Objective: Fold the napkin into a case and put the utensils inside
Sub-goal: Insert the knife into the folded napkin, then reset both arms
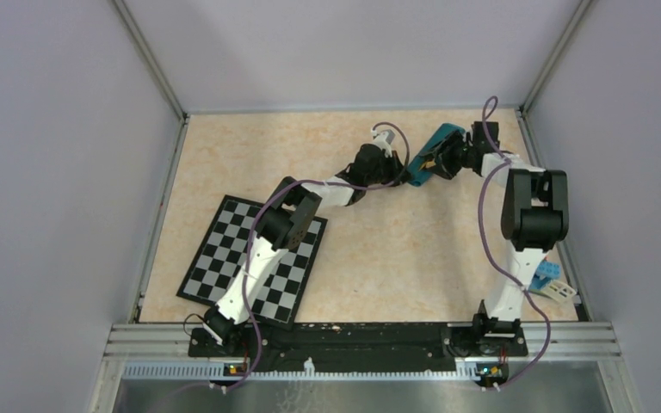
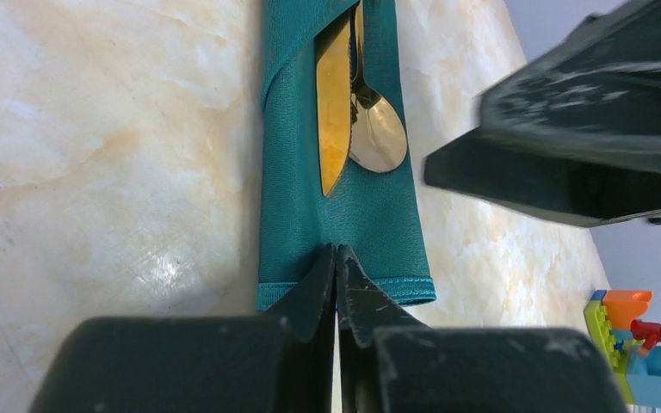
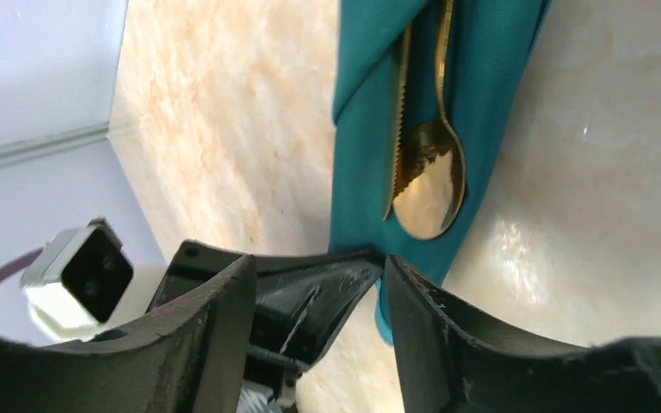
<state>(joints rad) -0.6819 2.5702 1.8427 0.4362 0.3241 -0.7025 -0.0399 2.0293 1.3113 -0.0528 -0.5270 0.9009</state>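
Teal-green cloth case (image 1: 441, 136) lies at the far right of the tan marbled table (image 1: 396, 258). It is between the left gripper (image 1: 403, 172) and the right gripper (image 1: 449, 159). A black-and-white checkerboard mat (image 1: 224, 258) sits well apart, by the left arm.

From the left wrist, the case (image 2: 344, 215) lies long and flat. A shiny gold knife (image 2: 333, 103) and a gold spoon (image 2: 377, 133) stick out of its pocket, side by side. The left gripper (image 2: 336, 258) has its two fingers pressed together, with the tips over the near hem. Bright toy blocks (image 2: 628, 344) stand in the corner.

From the right wrist, the right gripper (image 3: 318, 267) has its fingers apart and holds nothing. It is just at the end of the case (image 3: 482, 77).
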